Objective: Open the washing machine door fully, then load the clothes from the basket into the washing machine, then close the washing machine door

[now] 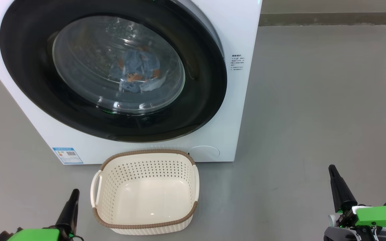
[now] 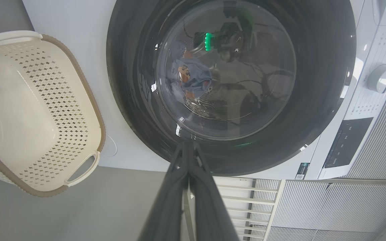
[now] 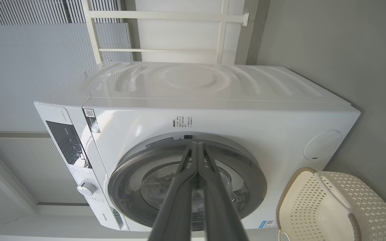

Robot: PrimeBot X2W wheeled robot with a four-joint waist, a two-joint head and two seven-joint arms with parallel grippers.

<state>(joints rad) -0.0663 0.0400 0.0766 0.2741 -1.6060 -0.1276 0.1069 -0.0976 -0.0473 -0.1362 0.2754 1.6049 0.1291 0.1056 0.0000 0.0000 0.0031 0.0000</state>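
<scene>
Clothes [image 1: 137, 75] inside washer [image 1: 243, 100], behind shut door [image 1: 28, 60]. Basket [image 1: 146, 152] on floor [image 1: 313, 100] just in front of washer. L gripper [image 1: 74, 195] & R gripper [image 1: 333, 172] both pinched closed, holding nothing, well back from washer.

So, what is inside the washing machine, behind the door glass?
Through the closed washing machine door, the clothes lie in the drum: blue fabric with orange figures. The black rim covers the drum's edges.

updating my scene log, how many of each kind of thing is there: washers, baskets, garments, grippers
washing machine: 1
basket: 1
garment: 1
grippers: 2 (left gripper, right gripper)
total: 5
</scene>
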